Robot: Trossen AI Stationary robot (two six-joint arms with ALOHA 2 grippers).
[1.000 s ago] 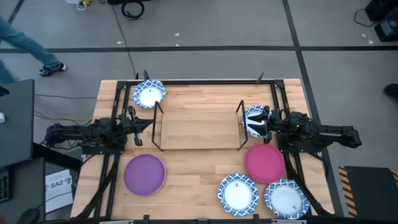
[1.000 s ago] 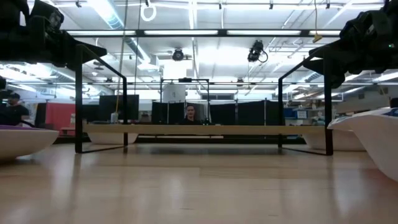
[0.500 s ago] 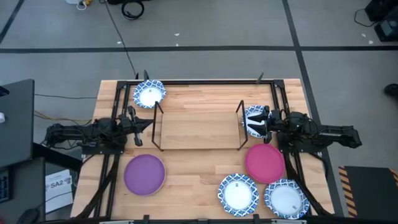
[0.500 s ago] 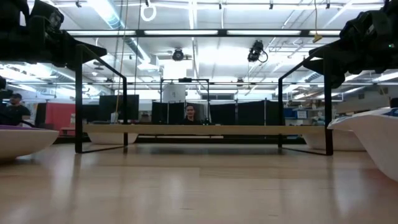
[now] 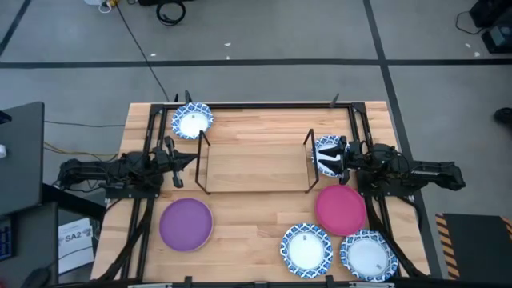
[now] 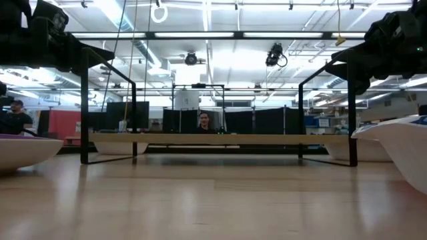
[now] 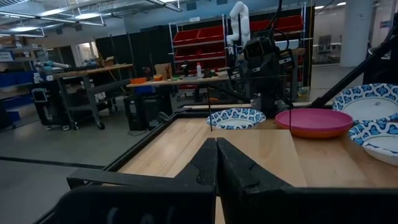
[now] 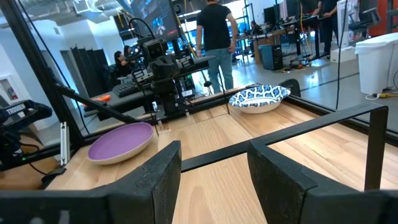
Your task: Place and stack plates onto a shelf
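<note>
Blue-patterned plate [image 5: 326,154] sits directly under right gripper [image 5: 342,155], just outside shelf [image 5: 256,163] right end; shelf board bare. Right jaws spread, facing shelf, nearest arm. Left gripper [image 5: 178,156] waits at shelf left end, jaws pressed together. Purple plate [image 5: 341,209] just beside.

The shelf [image 5: 254,164] stands mid-table, plates [image 5: 192,122] around it (none on it).

purple plate [image 5: 186,223], magenta plate [image 5: 341,209], blue-white patt. plates [image 5: 305,247], black shelf [image 5: 256,165]
</note>
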